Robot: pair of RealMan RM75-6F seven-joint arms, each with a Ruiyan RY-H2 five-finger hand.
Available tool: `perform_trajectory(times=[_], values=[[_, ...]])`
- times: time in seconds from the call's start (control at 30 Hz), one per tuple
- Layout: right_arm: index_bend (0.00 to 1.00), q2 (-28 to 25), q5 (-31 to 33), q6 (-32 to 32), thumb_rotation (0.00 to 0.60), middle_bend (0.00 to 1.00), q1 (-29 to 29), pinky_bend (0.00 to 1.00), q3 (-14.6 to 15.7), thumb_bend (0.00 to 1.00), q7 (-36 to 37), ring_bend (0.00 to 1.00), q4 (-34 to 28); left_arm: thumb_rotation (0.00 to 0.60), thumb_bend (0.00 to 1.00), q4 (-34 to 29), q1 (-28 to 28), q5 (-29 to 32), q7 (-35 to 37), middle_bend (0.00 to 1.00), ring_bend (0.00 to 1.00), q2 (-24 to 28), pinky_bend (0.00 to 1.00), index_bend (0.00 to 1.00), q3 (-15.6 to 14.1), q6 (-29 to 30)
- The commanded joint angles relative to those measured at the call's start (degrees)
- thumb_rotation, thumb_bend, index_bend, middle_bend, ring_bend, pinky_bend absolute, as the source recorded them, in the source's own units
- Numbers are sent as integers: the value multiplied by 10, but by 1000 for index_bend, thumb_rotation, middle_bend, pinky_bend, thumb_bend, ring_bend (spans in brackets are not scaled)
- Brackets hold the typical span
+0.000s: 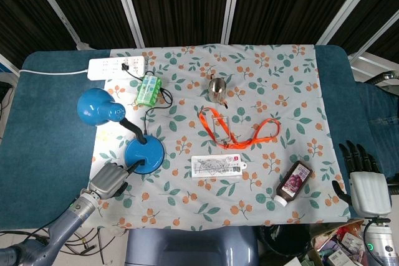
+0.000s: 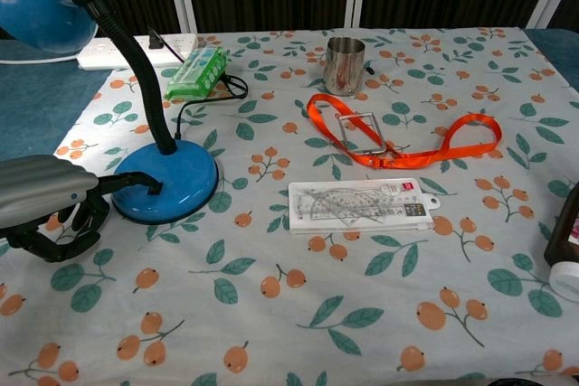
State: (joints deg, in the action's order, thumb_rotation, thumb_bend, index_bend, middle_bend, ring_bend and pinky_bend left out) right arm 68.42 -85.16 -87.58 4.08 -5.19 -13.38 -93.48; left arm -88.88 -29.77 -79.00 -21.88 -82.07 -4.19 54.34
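- The left hand (image 1: 109,180), fingers curled, touches the base of the blue desk lamp (image 1: 144,152) with a fingertip (image 2: 149,187) on its 8 o'clock edge.
- The lamp stands at the floral cloth's (image 1: 262,210) 9 o'clock side.
- The right hand (image 1: 363,179) hovers off the cloth at 4 o'clock, fingers spread, holding nothing, near the dark bottle (image 1: 293,184).

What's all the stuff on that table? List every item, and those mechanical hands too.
lamp: one, blue, left side of the cloth
power strip: one, white, far left
green box: one, beside the power strip
cup: one, steel, far centre
lanyard: one, orange, with clear badge holder, centre
ruler pack: one, clear and white, near centre
bottle: one, dark with white cap, lying near right
tablecloth: one, floral
left hand: one, grey, touching the lamp base
right hand: one, black fingers spread, off the cloth at the right edge
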Motion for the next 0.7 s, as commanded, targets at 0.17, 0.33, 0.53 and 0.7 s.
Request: perform_trajectory(times=[0.17,0.33,0.53,0.7], values=[[5,0,0,0,600,25,0,144,0,203,0,34,0,600,528,-1,1,1,-1,619,494,1,506,29,0,1],[6,0,-1,0,600,25,0,144,0,203,0,34,0,600,528,-1,1,1,-1,619,494,1,507,28,-1,1],[5,0,1,1,600,25,1,144,0,202,0,34,1,600,528,-2,0,2,0,619,494,2,507,29,1,2],[5,0,1,1,600,25,0,144,0,202,0,34,0,600,528,-4,0,0,-2,619,494,4,507,28,1,4]])
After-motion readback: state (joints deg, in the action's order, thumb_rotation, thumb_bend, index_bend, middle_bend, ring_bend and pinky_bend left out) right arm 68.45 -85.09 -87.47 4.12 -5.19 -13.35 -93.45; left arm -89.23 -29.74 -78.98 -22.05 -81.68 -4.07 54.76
